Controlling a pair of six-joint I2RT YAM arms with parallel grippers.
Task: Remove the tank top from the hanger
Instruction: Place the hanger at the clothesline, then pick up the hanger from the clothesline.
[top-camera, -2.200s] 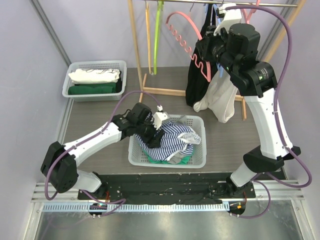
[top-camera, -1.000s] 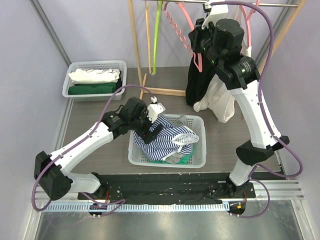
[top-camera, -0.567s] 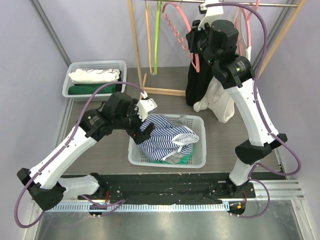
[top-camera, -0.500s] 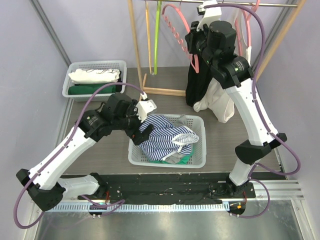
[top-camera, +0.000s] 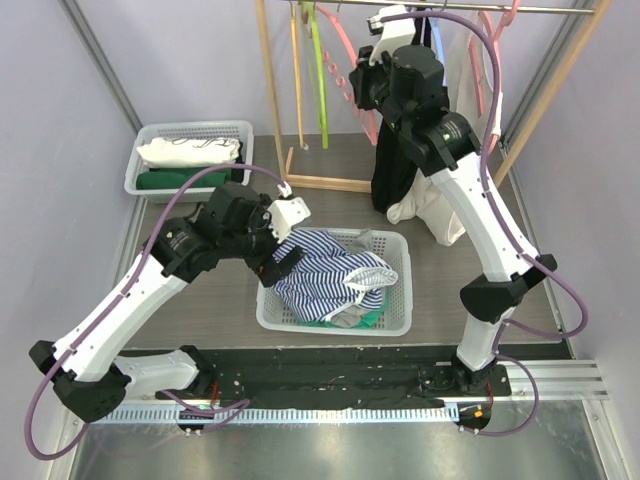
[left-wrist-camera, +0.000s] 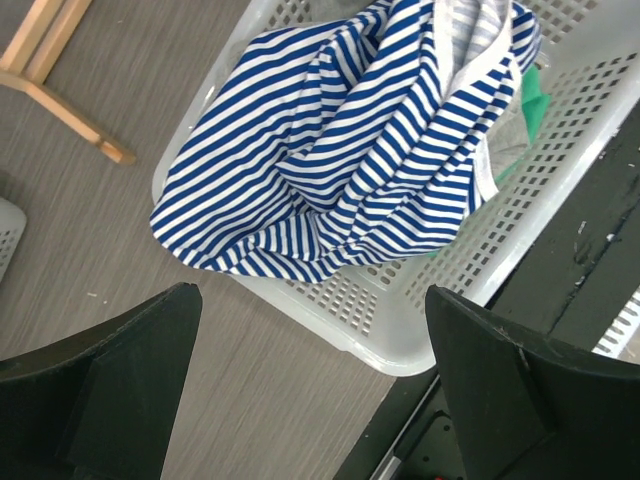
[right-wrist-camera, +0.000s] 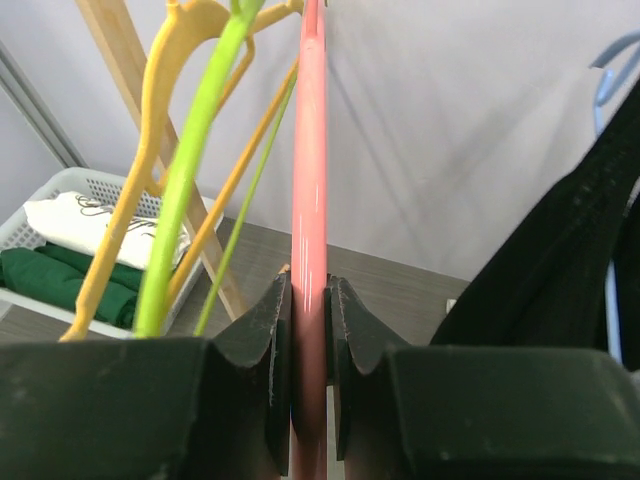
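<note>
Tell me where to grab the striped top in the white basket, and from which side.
Pinch the bunched fold of the striped top hanging over the basket's left rim, coming down from above. It lies in a loose heap, and that overhanging fold looks like its freest, thickest part.

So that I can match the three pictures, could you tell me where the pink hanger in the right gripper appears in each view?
Top external: pink hanger at upper middle, left of the right arm's wrist.
Left wrist: not in it.
Right wrist: upright at centre, clamped in the right gripper.
Shared landmark: the wooden rack, in all three.
</note>
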